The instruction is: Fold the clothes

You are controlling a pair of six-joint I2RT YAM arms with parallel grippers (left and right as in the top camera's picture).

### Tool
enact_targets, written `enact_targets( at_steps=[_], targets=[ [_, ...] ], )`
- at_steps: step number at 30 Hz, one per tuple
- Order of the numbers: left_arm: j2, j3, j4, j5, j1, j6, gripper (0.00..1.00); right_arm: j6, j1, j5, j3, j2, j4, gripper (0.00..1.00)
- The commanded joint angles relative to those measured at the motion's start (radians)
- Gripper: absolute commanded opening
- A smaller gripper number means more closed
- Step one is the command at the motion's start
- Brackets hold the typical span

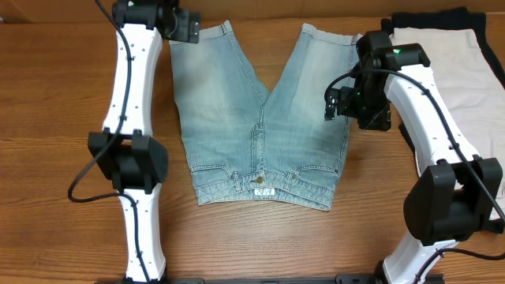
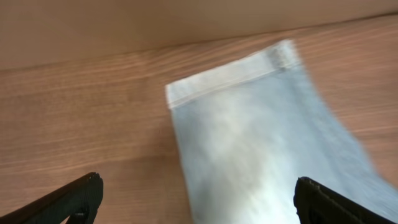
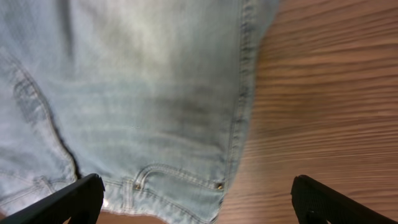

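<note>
Denim shorts [image 1: 237,110] flat, left tool [image 2: 198,199] released, right tool [image 3: 198,198] released, cream shorts [image 1: 461,67] partly cut off

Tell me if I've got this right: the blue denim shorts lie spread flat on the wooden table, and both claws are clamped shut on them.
Not quite. The denim shorts do lie spread flat on the wooden table, but the wrist views show the left claw and the right claw open, jaws wide apart, gripping nothing.

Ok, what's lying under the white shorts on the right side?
A black garment shows past the far edge of the white shorts, apparently beneath them. How far it runs underneath is covered.
</note>
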Motion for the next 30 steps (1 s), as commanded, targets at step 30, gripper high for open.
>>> enact_targets(
  at_steps=[30],
  targets=[
    [-0.289,0.142,-0.533,0.041,-0.178,-0.076,1.0,0.354,0.263,0.099,-0.562,-0.822,0.175,1.0]
  ],
)
